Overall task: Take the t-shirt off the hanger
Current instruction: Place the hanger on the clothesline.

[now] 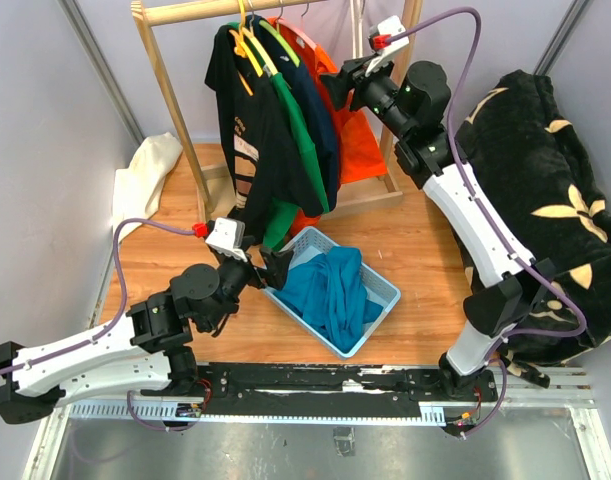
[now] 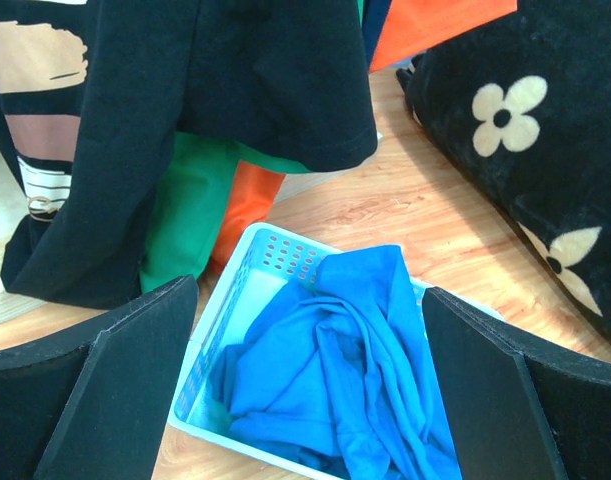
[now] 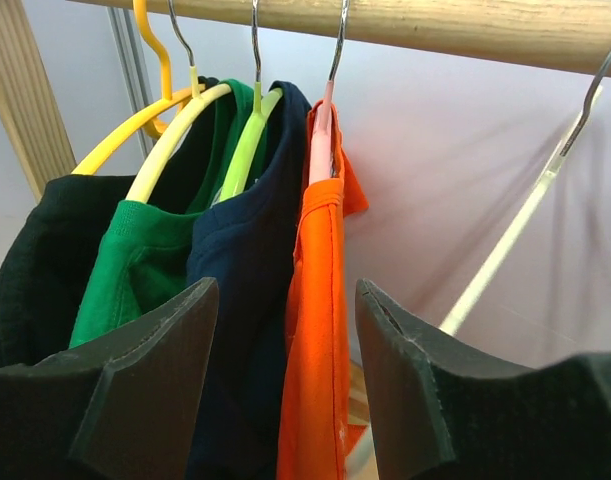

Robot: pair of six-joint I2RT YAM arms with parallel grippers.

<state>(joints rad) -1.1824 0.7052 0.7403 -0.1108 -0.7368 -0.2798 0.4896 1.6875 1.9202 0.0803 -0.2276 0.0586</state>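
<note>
Four t-shirts (image 1: 285, 130) hang from the wooden rail (image 1: 200, 10) at the far edge of the bench (image 1: 425, 230). The orange t-shirt (image 3: 320, 300) is the rightmost of them. It hangs on a pink hanger (image 3: 321, 135), collar up and hem down, long axis vertical, edge-on to my right wrist camera. My right gripper (image 1: 337, 82) is raised just beside it, fingers spread, pinching nothing. My left gripper (image 1: 268, 268) is spread wide, well above the table near the left end of the blue basket (image 1: 385, 292), which holds a crumpled blue garment (image 1: 330, 285).
</note>
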